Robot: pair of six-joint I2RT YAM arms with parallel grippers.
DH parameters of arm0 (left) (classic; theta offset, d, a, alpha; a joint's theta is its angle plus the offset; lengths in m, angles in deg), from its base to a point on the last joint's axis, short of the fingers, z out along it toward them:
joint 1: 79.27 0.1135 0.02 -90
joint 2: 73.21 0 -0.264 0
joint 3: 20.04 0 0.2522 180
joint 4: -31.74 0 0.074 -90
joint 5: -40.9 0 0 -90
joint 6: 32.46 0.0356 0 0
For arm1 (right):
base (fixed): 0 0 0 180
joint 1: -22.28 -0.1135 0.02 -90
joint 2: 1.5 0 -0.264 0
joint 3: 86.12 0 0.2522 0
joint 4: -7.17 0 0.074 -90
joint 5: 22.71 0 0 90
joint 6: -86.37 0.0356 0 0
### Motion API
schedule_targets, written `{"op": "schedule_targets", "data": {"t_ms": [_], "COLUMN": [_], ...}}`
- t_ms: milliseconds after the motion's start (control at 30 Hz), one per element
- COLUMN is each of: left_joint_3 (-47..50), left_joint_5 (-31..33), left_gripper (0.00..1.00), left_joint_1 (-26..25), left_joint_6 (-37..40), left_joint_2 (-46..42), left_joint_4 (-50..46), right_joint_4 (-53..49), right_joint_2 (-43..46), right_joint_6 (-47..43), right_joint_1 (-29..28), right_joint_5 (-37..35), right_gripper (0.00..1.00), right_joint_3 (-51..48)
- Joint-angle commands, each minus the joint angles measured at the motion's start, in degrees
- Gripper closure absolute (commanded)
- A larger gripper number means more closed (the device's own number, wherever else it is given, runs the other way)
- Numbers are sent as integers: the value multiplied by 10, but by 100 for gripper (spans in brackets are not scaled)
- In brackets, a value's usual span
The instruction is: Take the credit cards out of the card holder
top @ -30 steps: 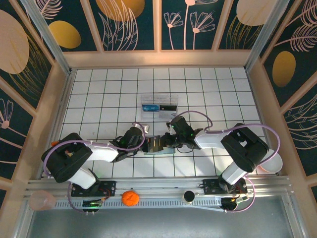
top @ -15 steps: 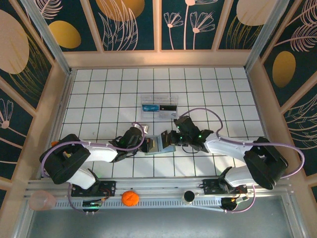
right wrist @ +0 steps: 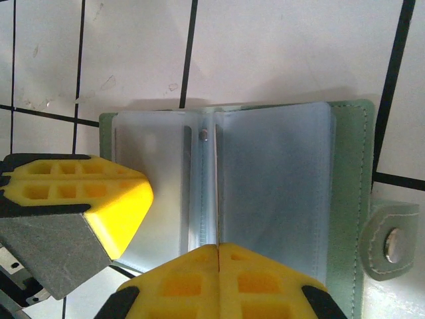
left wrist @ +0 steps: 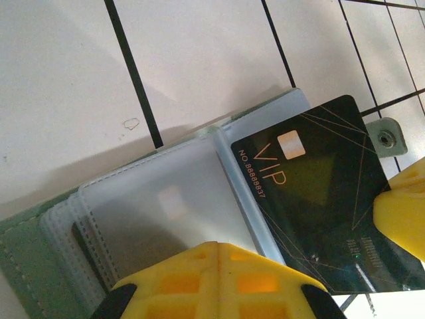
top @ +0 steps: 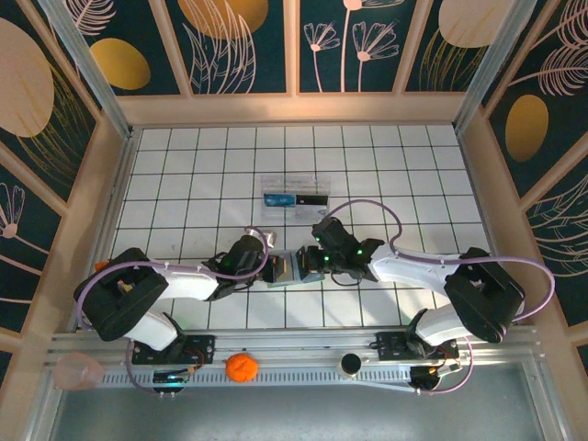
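Table (top: 184, 184) of white tiles carries everything, and both arms reach over it so that their grippers meet nearly tip to tip. Beyond the two grippers, well apart from them, stands a clear plastic box (top: 296, 197) with a blue and a black item inside, too small to say what they are. The card holder (top: 292, 268) lies directly between the grippers, opened flat with its pale sleeves up, so the opening step looks done. The left gripper (left wrist: 214, 262) has its yellow fingers pressed together over the half of the card holder on its own side. I judge that it pins the card holder down, but whether it pinches the edge or only presses I cannot tell. The right gripper (right wrist: 218, 266) is also closed, clamped on the black VIP card (left wrist: 319, 206). From the left wrist a yellow finger covers the card's far corner, and from the right wrist the card runs as a thin line out from between the fingers toward the spine. The card looks mostly out, so I would say the first card is in the middle of extraction and not yet laid aside. The sleeves ahead of the right gripper look empty, and those under the left gripper are hidden. The small snap tab (right wrist: 390, 244) lies open to the right of the right gripper's fingers.
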Motion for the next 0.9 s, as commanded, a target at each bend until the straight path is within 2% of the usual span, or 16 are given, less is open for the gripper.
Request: {"op": "schedule_targets", "data": {"t_ms": [0,100,233,600,867], "left_joint_3": [1,1,0,3,3], "left_joint_5": [6,8,9,8,6], "left_gripper": [100,100,100,100,100], "left_joint_1": [-1,-1,-1,0,-1], "left_joint_6": [16,16,19,18,22], "left_joint_2": [9,6,6,6,9], "left_joint_4": [-16,-18,-17,-17,-12], "right_joint_4": [-13,-50,-62,6,11], "right_joint_2": [-4,16,38,-6,-35], "right_joint_6": [1,-9,-11,-5,-2], "right_joint_1": [-14,-20,-20,-21,-22], "right_joint_5": [-27,-59,-63,-20,-17], "right_gripper": [100,100,100,100,100], "right_joint_3": [20,40,44,15,7]}}
